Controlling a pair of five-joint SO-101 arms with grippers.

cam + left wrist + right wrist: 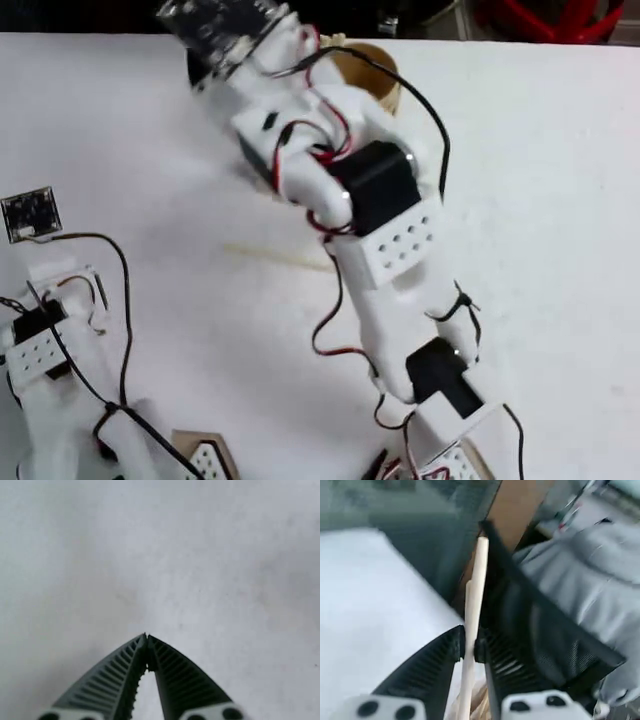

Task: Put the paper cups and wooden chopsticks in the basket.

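The white bench [540, 200] carries everything. The right arm [390, 240] stretches across it toward the far edge, where the round brown basket [378, 72] sits partly under the arm. The left arm [40, 350] rests near the front left corner, its left tool [146, 637] clenched on nothing above bare bench. The right tool [470, 642] is grasping two wooden chopsticks [476, 580] partway along their length, with the sticks pointing out past the tips.

The step in hand looks like dropping these sticks into the basket. To do it well, the tool should come squarely over the opening and tilt the sticks so their ends clear the rim, and only then let go.

Counted: one basket and three chopsticks, the two gripped ones and a third chopstick [270, 254] lying near the middle of the bench beside the right arm.
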